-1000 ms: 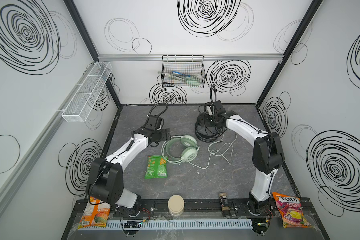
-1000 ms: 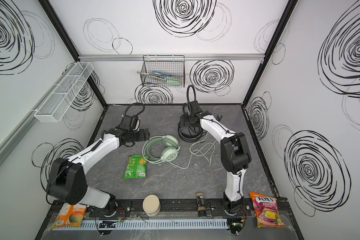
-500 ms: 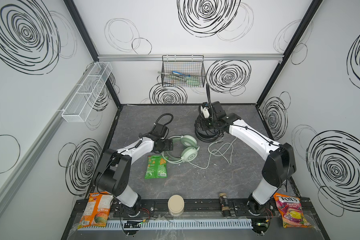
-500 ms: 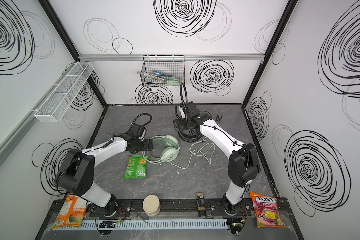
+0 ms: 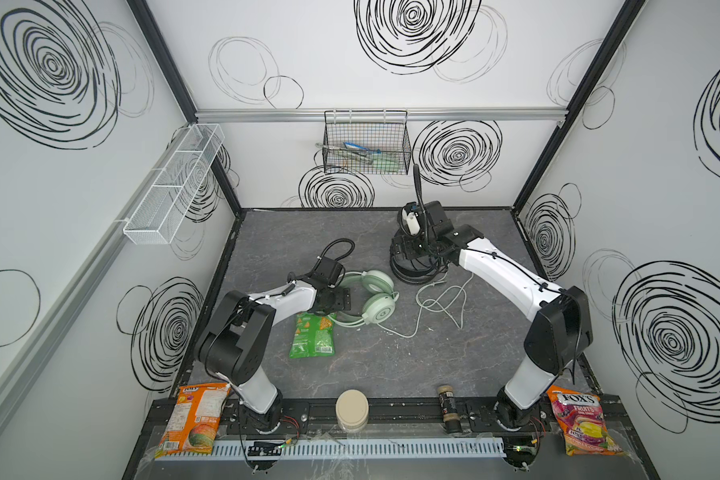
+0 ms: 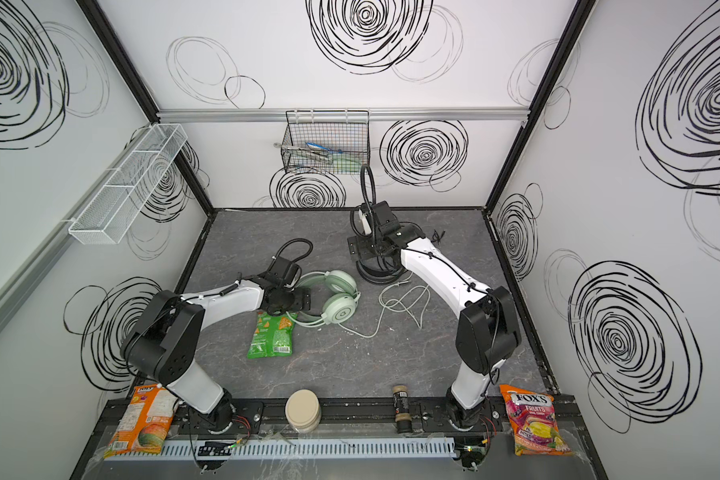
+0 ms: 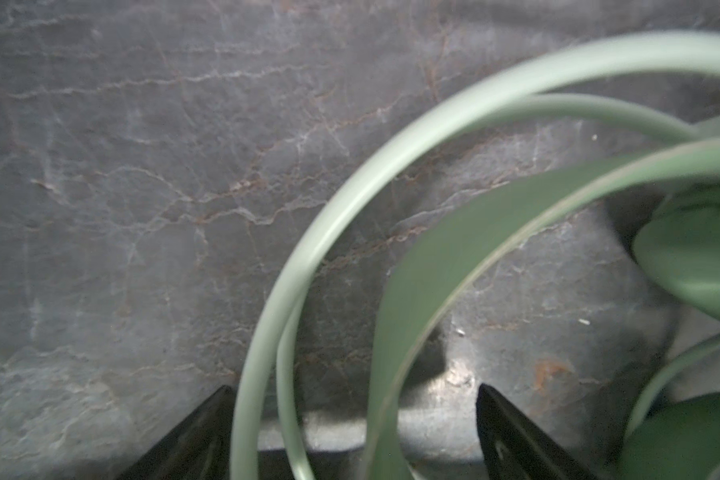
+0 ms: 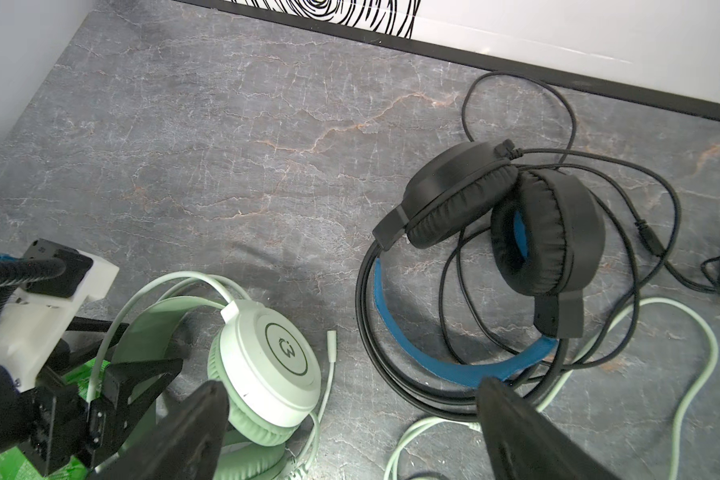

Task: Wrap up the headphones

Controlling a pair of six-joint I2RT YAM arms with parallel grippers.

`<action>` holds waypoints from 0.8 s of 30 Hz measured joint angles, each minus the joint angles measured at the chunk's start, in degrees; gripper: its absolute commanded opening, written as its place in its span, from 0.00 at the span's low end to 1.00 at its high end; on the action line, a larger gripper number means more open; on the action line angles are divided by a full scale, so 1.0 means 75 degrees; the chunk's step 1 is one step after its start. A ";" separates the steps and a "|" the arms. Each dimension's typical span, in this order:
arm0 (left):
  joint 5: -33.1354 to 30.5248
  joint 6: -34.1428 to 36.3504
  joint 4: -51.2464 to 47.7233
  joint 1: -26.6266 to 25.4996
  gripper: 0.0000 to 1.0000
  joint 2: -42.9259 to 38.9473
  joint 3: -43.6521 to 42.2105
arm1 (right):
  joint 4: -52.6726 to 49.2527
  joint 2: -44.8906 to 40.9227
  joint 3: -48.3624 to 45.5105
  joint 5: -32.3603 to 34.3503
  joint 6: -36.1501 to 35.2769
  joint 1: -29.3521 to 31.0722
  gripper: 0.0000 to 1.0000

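Left wrist view: my left pincer is spread wide and straddles the headband of the mint headset, one finger on each side, nothing clamped yet. The headset lies mid-table on its side, with the green snack bag just beside the band and its pale cable sprawled loose toward my right arm. The black headset sits further back with its own black cable looped around it. My right pincer hangs above it, jaws wide, empty. Step in hand, as I read it: pin the mint set by the band so the cable can be wound. To do it well, centre on the flat strap, take both thin rails in the same bite, and close slowly. Stay clear of the snack bag. Don't lift until the grip holds, or the cups will swing. Then send the right pincer for the pale cable close to the cup, not the plug end. The cable crosses the black set's loops, so pulling hard would likely drag that one along. Versus a second ago: my left pincer was higher and a little further back, and has since come down over the band. My right arm has drawn back and up, wrist still above the black set. Neither headset nor the cable has shifted.
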 measured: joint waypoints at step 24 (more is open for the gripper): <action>-0.0280 -0.0256 0.0029 -0.0312 0.72 0.0230 0.0280 | 0.0463 -0.1250 -0.0644 0.0309 -0.0006 -0.0157 0.97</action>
